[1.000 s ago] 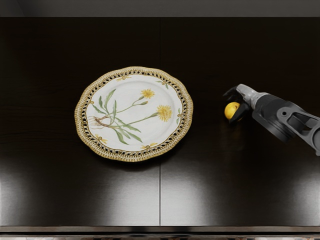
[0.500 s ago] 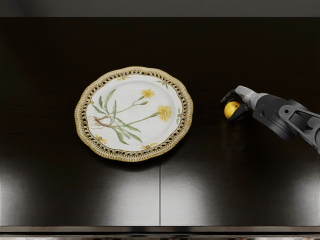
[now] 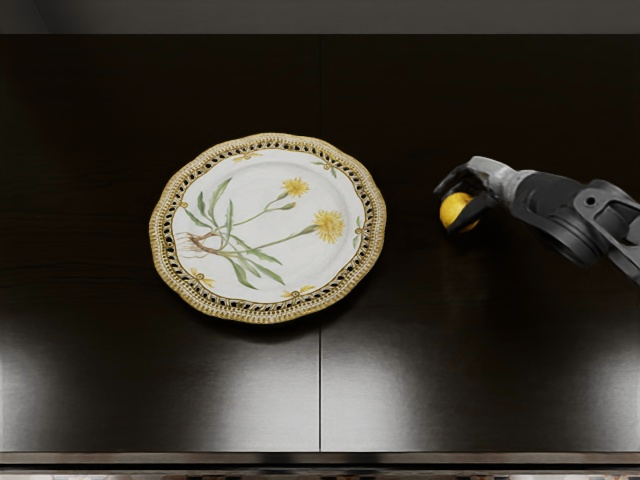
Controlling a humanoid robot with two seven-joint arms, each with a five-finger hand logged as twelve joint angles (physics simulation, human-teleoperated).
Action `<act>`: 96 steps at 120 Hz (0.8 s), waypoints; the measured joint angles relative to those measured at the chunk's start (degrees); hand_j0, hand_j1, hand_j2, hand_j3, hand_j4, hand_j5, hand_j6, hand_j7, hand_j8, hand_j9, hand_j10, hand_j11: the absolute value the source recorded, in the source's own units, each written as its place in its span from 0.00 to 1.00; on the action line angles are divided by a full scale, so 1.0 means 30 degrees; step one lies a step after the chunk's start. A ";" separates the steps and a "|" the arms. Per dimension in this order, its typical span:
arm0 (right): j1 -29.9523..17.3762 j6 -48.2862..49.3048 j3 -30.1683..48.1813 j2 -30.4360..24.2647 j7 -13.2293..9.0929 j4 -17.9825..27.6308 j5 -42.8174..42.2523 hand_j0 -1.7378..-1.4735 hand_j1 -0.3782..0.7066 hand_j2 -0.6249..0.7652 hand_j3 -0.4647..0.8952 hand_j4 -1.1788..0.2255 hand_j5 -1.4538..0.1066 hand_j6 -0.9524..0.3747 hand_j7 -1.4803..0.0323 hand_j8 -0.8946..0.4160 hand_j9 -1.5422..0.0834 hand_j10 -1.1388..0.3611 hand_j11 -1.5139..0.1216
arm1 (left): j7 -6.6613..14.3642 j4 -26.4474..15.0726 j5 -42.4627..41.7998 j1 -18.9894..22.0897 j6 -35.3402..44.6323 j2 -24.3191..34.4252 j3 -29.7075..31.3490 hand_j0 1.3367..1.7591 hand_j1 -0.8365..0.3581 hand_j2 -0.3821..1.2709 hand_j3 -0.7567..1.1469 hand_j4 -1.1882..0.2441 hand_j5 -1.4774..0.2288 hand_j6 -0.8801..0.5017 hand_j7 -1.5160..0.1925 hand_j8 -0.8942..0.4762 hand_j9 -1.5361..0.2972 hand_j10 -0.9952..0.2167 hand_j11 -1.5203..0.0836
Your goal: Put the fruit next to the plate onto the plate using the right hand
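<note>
The fruit [image 3: 453,208] is a small, round, bright yellow thing with a smooth skin and a slightly darker, orange shade along its lower edge. Only its left part shows, the rest being covered by dark fingers.

In the head view it sits well to the right of the plate [image 3: 372,228], apart from it, with a stretch of bare dark surface [image 3: 450,360] between the two. It is level with the plate's upper half. Whether the fruit rests on the surface or is held just clear of it cannot be told from this angle.

The right robot hand [image 3: 478,190] is wrapped around the fruit. One dark finger arches over its top and curls down on the left side. Another comes up under it from the lower right, so the yellow shows between them. The grey wrist and the dark right arm [image 3: 580,215] lead off to the picture's right edge.

The plate is round and white, with a pierced, gold-toned scalloped rim. Green stems with yellow flowers are painted across its middle. It lies flat on the glossy black surface, left of centre, with nothing on it.
</note>
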 joint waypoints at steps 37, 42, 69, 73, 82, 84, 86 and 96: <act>0.0331 0.1210 0.1418 -0.0049 0.0005 0.1030 0.0896 0.31 0.54 0.58 0.34 0.38 0.40 0.30 0.43 0.38 0.44 0.42 0.42 | 0.0000 0.0000 0.0001 0.0000 0.0000 0.0000 0.0001 0.76 0.98 0.23 0.40 0.82 0.86 0.63 0.88 0.65 0.83 0.81 0.94; 0.0339 0.1292 0.1548 -0.0048 0.0007 0.1286 0.0951 0.31 0.54 0.60 0.34 0.38 0.40 0.30 0.43 0.38 0.44 0.42 0.42 | 0.0000 0.0000 0.0001 0.0000 0.0000 0.0000 0.0001 0.76 0.98 0.23 0.40 0.82 0.86 0.63 0.88 0.65 0.83 0.81 0.94; 0.0417 0.2053 0.2224 0.0191 0.0008 0.2370 0.1736 0.31 0.55 0.63 0.34 0.38 0.40 0.29 0.43 0.38 0.43 0.42 0.41 | 0.0000 0.0000 0.0001 0.0000 0.0000 0.0000 0.0001 0.76 0.98 0.23 0.40 0.82 0.86 0.63 0.88 0.65 0.83 0.81 0.94; 0.0469 0.2107 0.2251 0.0300 0.0007 0.2480 0.1801 0.31 0.55 0.64 0.34 0.38 0.40 0.29 0.43 0.38 0.43 0.42 0.41 | 0.0000 0.0000 0.0001 0.0000 0.0000 0.0000 0.0001 0.76 0.98 0.23 0.40 0.82 0.86 0.63 0.88 0.65 0.83 0.81 0.94; 0.0577 0.2206 0.2286 0.0583 0.0009 0.2631 0.1900 0.31 0.55 0.63 0.34 0.38 0.39 0.30 0.43 0.38 0.43 0.42 0.41 | 0.0000 0.0000 0.0001 0.0000 0.0000 0.0000 0.0001 0.76 0.98 0.23 0.40 0.82 0.86 0.63 0.88 0.65 0.83 0.81 0.94; 0.0598 0.2224 0.2291 0.0658 0.0008 0.2652 0.1909 0.31 0.55 0.63 0.34 0.38 0.39 0.30 0.43 0.38 0.43 0.42 0.41 | 0.0000 0.0000 0.0001 0.0000 0.0000 0.0000 0.0001 0.76 0.98 0.23 0.40 0.82 0.86 0.63 0.88 0.65 0.83 0.81 0.94; 0.0618 0.2240 0.2295 0.0735 0.0008 0.2670 0.1920 0.31 0.56 0.63 0.34 0.38 0.39 0.30 0.43 0.38 0.43 0.42 0.41 | 0.0000 0.0000 0.0001 0.0000 0.0000 0.0000 0.0001 0.76 0.98 0.23 0.40 0.82 0.86 0.63 0.88 0.65 0.83 0.81 0.94; 0.0682 0.2295 0.2301 0.1115 0.0009 0.2727 0.1963 0.31 0.56 0.63 0.34 0.38 0.39 0.30 0.43 0.39 0.43 0.42 0.41 | 0.0001 0.0000 0.0001 0.0000 0.0000 0.0000 0.0001 0.76 0.98 0.23 0.40 0.82 0.86 0.63 0.88 0.65 0.83 0.81 0.94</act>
